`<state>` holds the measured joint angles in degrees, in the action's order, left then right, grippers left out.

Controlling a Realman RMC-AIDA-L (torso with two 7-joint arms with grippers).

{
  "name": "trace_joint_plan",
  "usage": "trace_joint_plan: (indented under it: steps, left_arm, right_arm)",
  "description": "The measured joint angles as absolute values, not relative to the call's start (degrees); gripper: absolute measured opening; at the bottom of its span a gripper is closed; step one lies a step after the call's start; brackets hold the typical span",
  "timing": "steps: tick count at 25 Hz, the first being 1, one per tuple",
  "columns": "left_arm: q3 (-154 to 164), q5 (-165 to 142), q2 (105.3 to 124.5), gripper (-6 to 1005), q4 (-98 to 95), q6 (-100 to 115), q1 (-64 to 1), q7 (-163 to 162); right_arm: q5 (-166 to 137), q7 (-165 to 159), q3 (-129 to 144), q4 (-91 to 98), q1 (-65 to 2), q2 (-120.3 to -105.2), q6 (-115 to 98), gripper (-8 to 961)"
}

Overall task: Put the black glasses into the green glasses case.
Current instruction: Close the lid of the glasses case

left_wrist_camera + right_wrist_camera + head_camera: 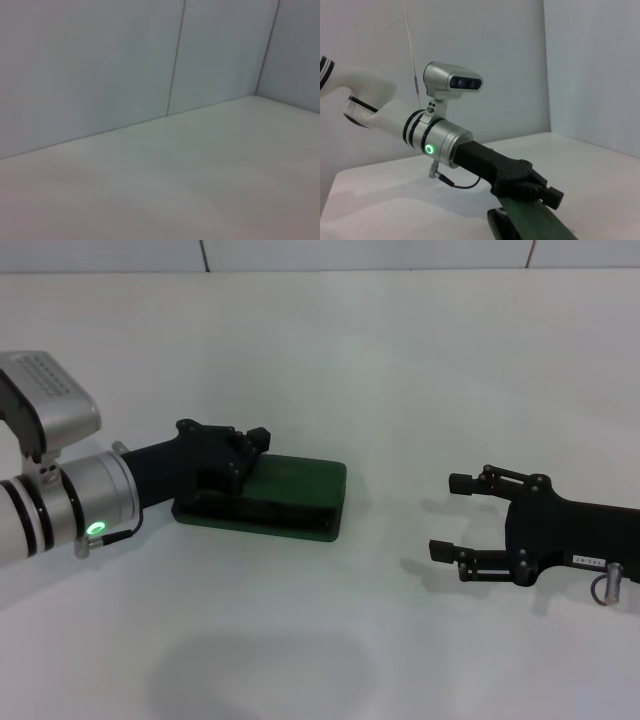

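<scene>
The right pincer (441, 516) lies low over the white bench (330, 640) at the robot's right, its two black fingers (462, 482) spread wide with nothing between them, pointing toward the middle of the bench; it is well apart from the green glasses case (300, 490); the case sits flat on the bench left of centre, dark green, rectangular with rounded corners, and in the head view its lid looks down; the black glasses do not show in any view, so whether they are inside cannot be told; the left pincer (255, 445) rests on the case's top at the end nearest the left arm, its black body covering that end; its fingers are shut; behind it the silver wrist of the left arm (90, 502) carries a lit green ring; in the right wrist view the left pincer (540, 190) appears farther off, pressed against the upper face of the case (540, 222), with the silver camera housing (451, 82) above the wrist; the left wrist view shows only bare bench (190, 190) and, beyond it, the pale panelled wall (100, 65); the same wall (300, 252) closes the far edge in the head view.
</scene>
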<state>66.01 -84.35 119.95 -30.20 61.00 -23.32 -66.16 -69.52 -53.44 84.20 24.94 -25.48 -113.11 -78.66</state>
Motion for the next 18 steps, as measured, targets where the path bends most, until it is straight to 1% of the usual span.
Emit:
trace_joint_plan:
  steps: [18]
  left_arm:
    - [66.1, -81.5, 119.9, 33, -26.3, 62.0, -23.8, -60.9]
  right_arm:
    - [-69.5, -53.5, 84.2, 24.5, -25.9, -113.11, -78.6, 840]
